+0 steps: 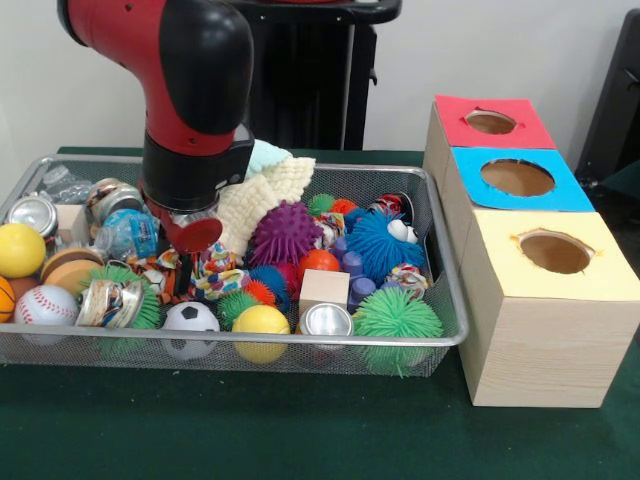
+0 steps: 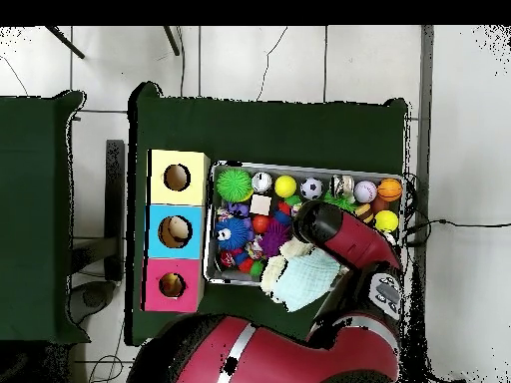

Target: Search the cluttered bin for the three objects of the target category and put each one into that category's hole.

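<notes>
The green-cloth surface (image 1: 250, 430) carries the silver wire-mesh bin (image 1: 240, 345); the tool (image 1: 190, 232) is low among toys, its state I cannot tell; search step, next a target must be chosen

A: Can you see the claw itself?
B: Partly. In the front view the arm (image 1: 190, 110) comes down into the wire bin (image 1: 445, 330) and below its black wrist the claw shows partly among the toys; open or closed, I cannot tell.
A: And from overhead?
B: The arm (image 2: 334, 234) blocks the bin's middle there, so the claw is hidden.
A: What is cut off?
B: The arm's upper part leaves the front view's top edge. An orange ball (image 1: 5, 297), well to the left of the arm, is clipped by the left edge.
A: The cloths (image 1: 262, 190)?
B: Partly behind the wrist.
A: The three holes?
B: Light enough to see inside the boxes (image 1: 530, 300).
</notes>
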### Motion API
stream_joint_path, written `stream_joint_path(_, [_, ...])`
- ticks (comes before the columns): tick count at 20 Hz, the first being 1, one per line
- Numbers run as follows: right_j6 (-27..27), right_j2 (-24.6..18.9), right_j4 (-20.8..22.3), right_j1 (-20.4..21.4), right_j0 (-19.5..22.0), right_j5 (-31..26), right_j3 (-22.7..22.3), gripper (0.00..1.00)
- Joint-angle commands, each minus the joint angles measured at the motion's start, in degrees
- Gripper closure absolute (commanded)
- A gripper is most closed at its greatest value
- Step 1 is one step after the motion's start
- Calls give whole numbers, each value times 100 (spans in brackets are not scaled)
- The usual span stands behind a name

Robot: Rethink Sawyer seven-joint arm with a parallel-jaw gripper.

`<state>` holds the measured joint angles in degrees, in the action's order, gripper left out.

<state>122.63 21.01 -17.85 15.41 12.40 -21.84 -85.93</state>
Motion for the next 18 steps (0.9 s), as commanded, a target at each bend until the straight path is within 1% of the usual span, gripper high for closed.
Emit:
stream_joint_path(1, [505,-704,5,-151,381,147,164,0])
stream_joint_path(3, [435,-782,31,-174,454,187,208,0])
stream_joint_path(4, [392,-830,66,-194,494,301,249,0])
stream_joint_path(9, [205,-1048,154,-260,664,349,432,0])
stream_joint_path(14, [326,-891,170,-274,554,130,474,0])
stream_joint_path(18, [372,-863,177,-279,518,176,451,0])
